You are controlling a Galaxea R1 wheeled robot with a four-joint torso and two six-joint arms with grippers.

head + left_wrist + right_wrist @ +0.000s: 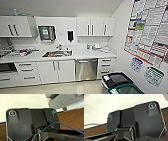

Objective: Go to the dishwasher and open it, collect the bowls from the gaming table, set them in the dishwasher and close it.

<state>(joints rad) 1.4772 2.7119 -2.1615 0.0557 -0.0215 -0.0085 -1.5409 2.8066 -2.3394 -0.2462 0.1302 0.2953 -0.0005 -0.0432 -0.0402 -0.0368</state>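
White kitchenette seen from the head camera, with the brushed-steel built-in dishwasher [86, 69] as landmark, its door shut beneath the pale smooth countertop [82, 53]. Far left of the dishwasher, a wire dish rack [5, 51] rests on the counter. Nearer on its left, a rectangular stainless sink [57, 53] is sunk into the top, above flat white cabinet doors with bar handles [56, 70]. Immediately right of the dishwasher stands a stack of white drawers [106, 67]. Further right, and closer to the camera, are a dark-lidded bin [117, 81] and glossy printed wall posters [147, 30].

Step in hand, as judged: approach to the dishwasher. A square-on stop, leaving room for the door to swing down and clear of the bin, would serve best; the top handle bar looks thin and smooth, so a centred hook is advisable.

Finger state of both grippers: cannot be told from the wrist views.
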